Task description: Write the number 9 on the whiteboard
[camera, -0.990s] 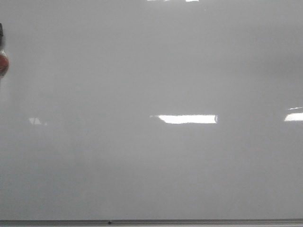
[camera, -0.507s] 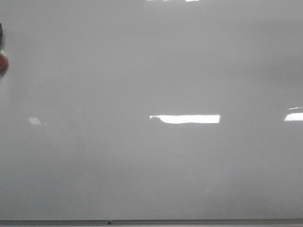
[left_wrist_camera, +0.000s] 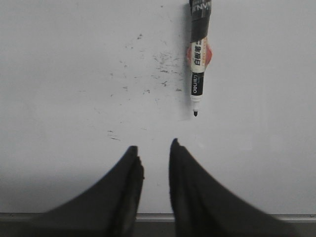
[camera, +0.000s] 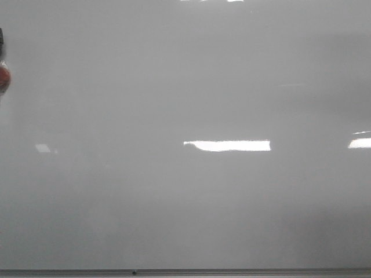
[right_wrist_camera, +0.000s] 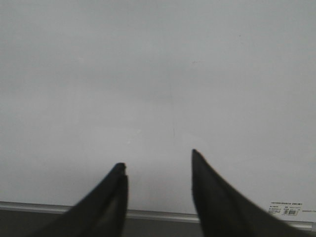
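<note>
The whiteboard (camera: 185,87) fills the front view, glossy pale grey with a thin grey metal bottom edge (camera: 185,271). No number 9 shows on it. In the left wrist view a marker (left_wrist_camera: 199,54) with a black cap end and white label lies on the whiteboard (left_wrist_camera: 64,89), its tip pointing toward my left gripper (left_wrist_camera: 154,146). That gripper is open and empty, a short way short of the marker tip. My right gripper (right_wrist_camera: 158,158) is open and empty over the bare whiteboard (right_wrist_camera: 158,74). A sliver of the marker (camera: 3,69) shows at the front view's left edge.
Faint black smudge marks (left_wrist_camera: 158,64) dot the board beside the marker. Bright rectangular light reflections (camera: 227,145) sit mid-board. A small printed label (right_wrist_camera: 287,208) is near the board's metal edge (right_wrist_camera: 148,214) in the right wrist view.
The marker sliver at the left edge has stayed in place. The light reflection has shifted slightly. Nothing was gripped or let go.
</note>
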You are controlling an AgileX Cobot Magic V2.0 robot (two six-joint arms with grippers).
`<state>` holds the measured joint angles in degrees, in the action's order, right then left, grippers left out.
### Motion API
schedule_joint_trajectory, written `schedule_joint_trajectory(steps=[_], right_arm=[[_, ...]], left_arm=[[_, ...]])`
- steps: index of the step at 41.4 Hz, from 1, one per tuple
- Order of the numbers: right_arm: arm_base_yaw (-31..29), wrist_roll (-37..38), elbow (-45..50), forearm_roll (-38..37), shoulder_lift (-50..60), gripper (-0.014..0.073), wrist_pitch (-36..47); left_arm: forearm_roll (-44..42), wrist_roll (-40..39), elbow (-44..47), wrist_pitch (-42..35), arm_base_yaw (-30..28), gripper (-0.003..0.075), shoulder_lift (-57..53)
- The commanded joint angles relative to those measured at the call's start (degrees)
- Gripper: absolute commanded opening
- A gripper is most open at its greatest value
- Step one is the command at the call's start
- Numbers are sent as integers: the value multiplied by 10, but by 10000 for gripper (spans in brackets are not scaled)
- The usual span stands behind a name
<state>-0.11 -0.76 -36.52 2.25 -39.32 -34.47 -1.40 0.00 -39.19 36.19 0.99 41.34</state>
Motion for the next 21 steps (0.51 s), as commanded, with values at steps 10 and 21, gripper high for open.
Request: schedule_joint_trajectory(steps=[10,21], right_arm=[[-2,-6,-16,0,-2,568,36],[-2,-6,-16,0,-2,568,35]], left_arm=[[83,27,-17,-131,1,482,136],[103,29,-21,-257,60,482,277]])
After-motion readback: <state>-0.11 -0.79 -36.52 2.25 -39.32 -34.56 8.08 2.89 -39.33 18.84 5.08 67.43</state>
